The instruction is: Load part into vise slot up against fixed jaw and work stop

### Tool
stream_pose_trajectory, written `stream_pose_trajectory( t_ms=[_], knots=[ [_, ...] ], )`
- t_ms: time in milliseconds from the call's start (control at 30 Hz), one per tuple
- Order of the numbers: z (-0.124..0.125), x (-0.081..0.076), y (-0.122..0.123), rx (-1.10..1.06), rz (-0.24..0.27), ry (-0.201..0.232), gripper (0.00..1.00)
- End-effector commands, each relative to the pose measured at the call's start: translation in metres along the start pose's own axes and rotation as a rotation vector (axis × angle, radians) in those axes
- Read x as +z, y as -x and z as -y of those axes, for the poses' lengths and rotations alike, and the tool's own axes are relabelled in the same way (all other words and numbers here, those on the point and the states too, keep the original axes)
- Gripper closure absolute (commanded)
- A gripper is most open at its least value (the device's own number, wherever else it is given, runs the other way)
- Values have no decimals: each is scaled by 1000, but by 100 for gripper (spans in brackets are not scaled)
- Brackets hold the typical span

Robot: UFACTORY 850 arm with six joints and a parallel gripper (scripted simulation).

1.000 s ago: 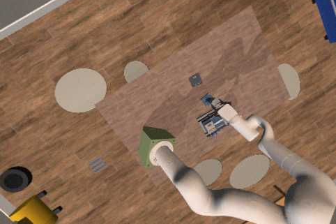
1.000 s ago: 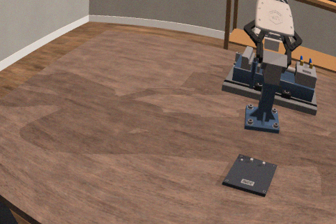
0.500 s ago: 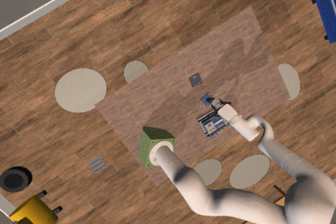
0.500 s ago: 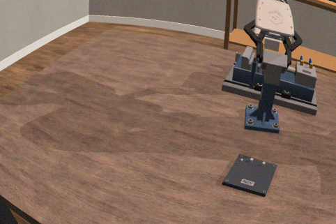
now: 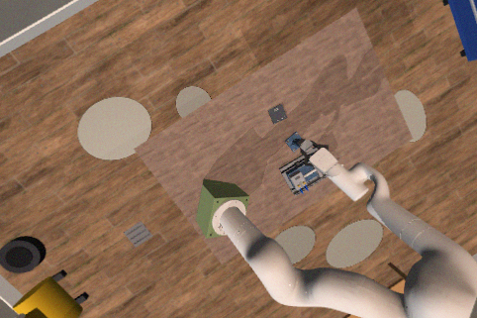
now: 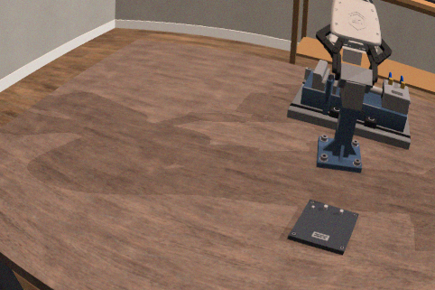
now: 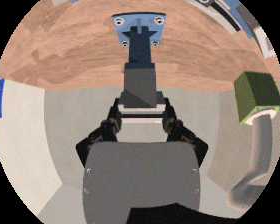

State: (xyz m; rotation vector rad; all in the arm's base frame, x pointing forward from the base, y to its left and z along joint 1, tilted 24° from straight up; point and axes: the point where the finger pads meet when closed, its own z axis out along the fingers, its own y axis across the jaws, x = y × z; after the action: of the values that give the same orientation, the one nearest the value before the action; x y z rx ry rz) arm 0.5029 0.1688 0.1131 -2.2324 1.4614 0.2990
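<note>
My gripper (image 6: 355,73) is shut on the part (image 6: 355,86), a grey block that hangs upright from the fingers. The part's lower end sits in the top of the blue V-block (image 6: 340,144), which stands on its bolted base in front of the vise (image 6: 352,105). In the wrist view the part (image 7: 139,83) runs from my fingers down to the V-block (image 7: 139,30). The dark infeed plate (image 6: 324,232) lies nearer the front with nothing on it. From above, the gripper (image 5: 308,147) is over the V-block (image 5: 295,142), next to the vise (image 5: 299,176). The milled slot is not visible.
The arm's green base block (image 5: 221,207) stands on the table left of the vise. A wooden shelf (image 6: 361,17) is behind the vise. The vise has two blue-and-yellow fittings (image 6: 396,79) on its right end. The infeed plate also shows from above (image 5: 277,114).
</note>
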Motion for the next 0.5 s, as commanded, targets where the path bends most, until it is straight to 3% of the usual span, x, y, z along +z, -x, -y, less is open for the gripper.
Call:
stream_pose_trajectory(
  t_ms=[0,467],
  knots=[
    [1,-1,1,-1,0,-1,100],
    [0,-6,5,-1,0,-1,100]
  ],
)
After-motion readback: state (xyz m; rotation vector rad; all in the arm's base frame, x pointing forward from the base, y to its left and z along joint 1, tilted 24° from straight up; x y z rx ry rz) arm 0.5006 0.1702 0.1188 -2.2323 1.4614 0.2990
